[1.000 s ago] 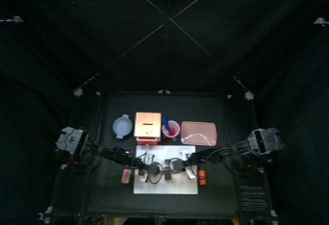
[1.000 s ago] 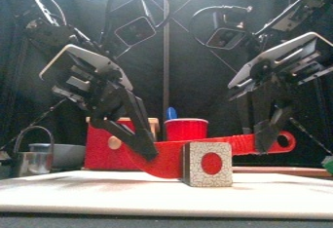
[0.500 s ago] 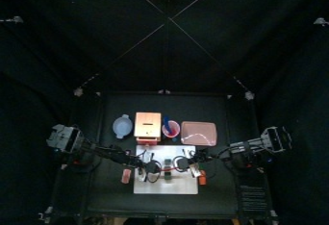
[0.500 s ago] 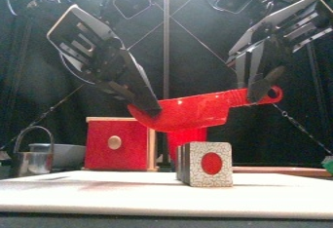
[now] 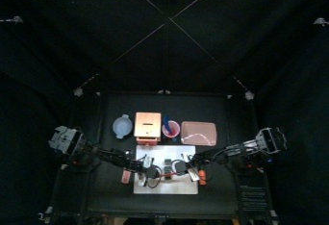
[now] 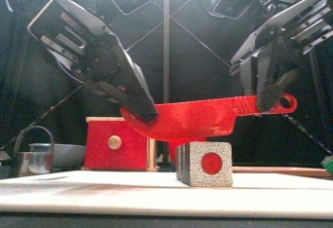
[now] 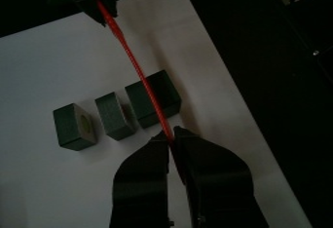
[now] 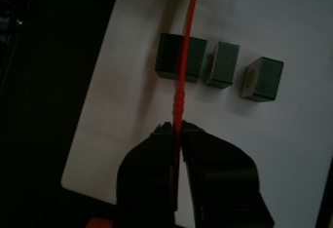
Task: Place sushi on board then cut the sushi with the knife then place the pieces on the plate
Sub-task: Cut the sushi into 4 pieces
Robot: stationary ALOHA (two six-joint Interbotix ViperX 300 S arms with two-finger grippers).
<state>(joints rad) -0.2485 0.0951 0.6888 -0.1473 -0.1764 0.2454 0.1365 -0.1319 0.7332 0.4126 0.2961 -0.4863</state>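
Three dark green toy sushi blocks [image 7: 117, 115], one showing a red centre, sit in a row on a flat white cutting board [image 7: 53, 76]. Above them, not touching, a red toy knife [image 6: 196, 115] hangs roughly level over one end block. L hand [image 6: 140, 117] is pinched tight on its blade end, R hand [image 6: 274, 97] clamped on its handle end.

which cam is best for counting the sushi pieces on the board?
Right wrist view: three sushi pieces lie apart on the white board, gaps clear, red knife over the end one. Left wrist view shows three too, packed closer. Front view shows one end face only. Top view: too small to tell.
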